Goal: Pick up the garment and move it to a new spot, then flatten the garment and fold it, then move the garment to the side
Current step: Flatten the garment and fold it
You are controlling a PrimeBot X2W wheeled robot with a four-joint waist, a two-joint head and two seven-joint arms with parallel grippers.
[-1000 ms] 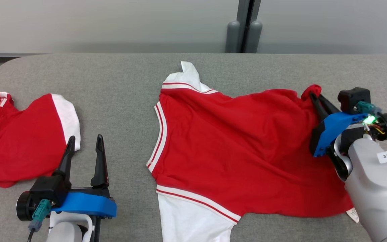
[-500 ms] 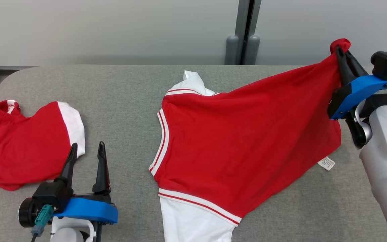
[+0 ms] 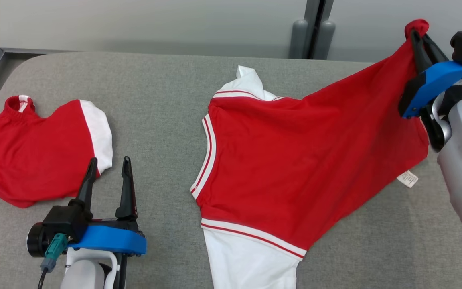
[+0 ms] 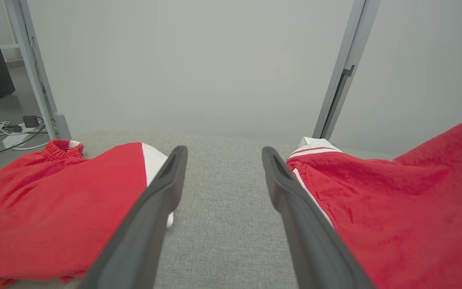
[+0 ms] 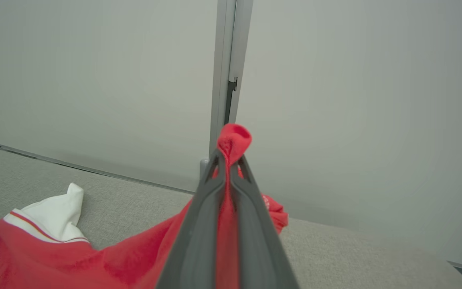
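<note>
Right end effector (image 3: 418, 35) is clamped on a bunched red corner of the garment (image 3: 295, 160), held up off the counter (image 3: 155, 100) at the far right. The right wrist view shows cloth pinched between the closed fingers and poking out past the tips (image 5: 229, 158).

From that pinch the garment slopes down and left. Its left and near parts lie on the counter at centre, so its long axis runs from the raised far-right corner to the near white sleeve (image 3: 251, 261).

Left end effector (image 3: 108, 160) has its fingers apart and empty, low over the counter at near left. The garment's striped edge (image 3: 207, 156) is to its right, apart from it, so the left arm is nearer that free side. A second red garment (image 3: 38, 156) lies just left of it.

Hidden or unclear:
- The near sleeve is cut off at the bottom of the head view.
- The right forearm covers the garment's right edge.
- I cannot tell which corner is pinched.
- A care label (image 3: 408, 179) hangs nearby.
</note>
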